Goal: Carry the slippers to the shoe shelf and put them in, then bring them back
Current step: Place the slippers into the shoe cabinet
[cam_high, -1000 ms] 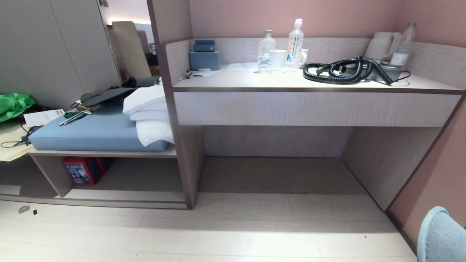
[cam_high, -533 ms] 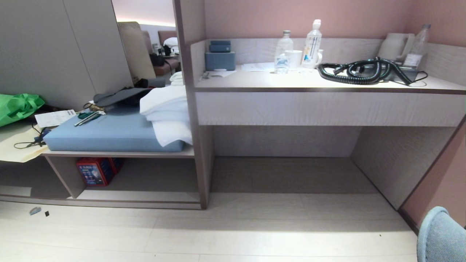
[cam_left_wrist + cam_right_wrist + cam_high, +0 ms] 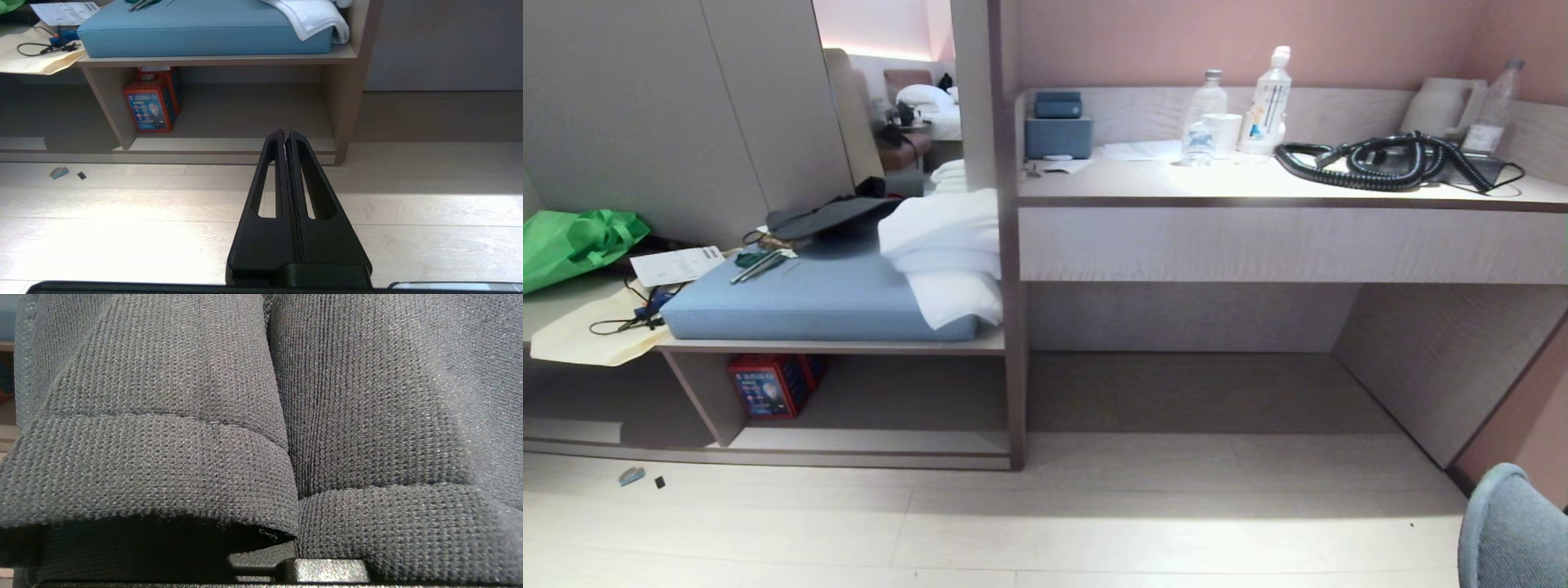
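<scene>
Dark knitted straps of the slippers [image 3: 163, 416] fill the right wrist view, pressed against my right gripper's body [image 3: 322, 571]. The gripper is shut on the slippers and its fingers are hidden under the fabric. A grey-blue sole edge [image 3: 1511, 531] shows at the head view's bottom right corner. The shoe shelf [image 3: 882, 404] is the low taupe cubby under the blue cushion, left of centre, with a pale base board [image 3: 866, 441]. My left gripper [image 3: 286, 132] is shut and empty, held above the floor and pointing toward the shoe shelf [image 3: 245, 106].
A red box [image 3: 768, 384] stands at the cubby's left end. Blue cushion [image 3: 825, 302] and white towels [image 3: 947, 253] lie on the board above it. The counter [image 3: 1258, 241] at right carries bottles and a coiled black hose [image 3: 1388, 159]. Small scraps [image 3: 631, 475] lie on the floor.
The whole head view has slid to the right, so the camera has moved left along the unit. The cubby now sits nearer the centre. Nothing in the scene itself has shifted.
</scene>
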You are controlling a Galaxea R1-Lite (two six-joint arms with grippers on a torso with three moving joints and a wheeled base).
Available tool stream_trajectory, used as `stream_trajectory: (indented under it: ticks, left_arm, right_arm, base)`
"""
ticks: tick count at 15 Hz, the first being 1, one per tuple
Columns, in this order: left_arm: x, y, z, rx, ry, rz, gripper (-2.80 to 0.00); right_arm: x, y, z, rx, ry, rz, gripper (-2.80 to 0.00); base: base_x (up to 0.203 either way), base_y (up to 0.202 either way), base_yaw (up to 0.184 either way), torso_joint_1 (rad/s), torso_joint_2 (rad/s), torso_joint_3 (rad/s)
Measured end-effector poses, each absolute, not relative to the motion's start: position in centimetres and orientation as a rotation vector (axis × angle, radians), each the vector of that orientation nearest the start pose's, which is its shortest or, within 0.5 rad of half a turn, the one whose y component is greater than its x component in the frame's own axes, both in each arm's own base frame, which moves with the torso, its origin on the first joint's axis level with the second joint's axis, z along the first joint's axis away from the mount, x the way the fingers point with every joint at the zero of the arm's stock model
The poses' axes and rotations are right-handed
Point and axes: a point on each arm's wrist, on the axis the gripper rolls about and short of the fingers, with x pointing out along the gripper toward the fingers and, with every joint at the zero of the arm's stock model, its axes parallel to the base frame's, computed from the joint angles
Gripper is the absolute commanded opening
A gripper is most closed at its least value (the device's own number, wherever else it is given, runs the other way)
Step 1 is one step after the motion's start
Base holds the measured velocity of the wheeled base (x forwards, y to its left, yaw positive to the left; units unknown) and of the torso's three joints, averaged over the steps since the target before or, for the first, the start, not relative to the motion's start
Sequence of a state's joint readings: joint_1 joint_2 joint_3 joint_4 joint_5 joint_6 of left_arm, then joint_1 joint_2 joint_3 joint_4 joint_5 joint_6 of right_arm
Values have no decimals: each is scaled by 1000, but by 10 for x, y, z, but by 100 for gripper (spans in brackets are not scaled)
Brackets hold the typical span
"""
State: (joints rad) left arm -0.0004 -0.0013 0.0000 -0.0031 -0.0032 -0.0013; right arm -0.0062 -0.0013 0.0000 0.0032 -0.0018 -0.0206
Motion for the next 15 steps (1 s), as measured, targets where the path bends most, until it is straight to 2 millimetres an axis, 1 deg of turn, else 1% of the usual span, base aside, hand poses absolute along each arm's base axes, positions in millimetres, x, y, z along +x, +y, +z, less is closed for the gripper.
stream_trajectory:
  ticks: [15]
  left_arm:
    - [-23, 0, 76, -1, -4, -3, -280]
  right_arm:
    - [-23, 0, 75, -21, 2, -8, -280]
  base:
    - [0, 196, -1, 2, 2, 3]
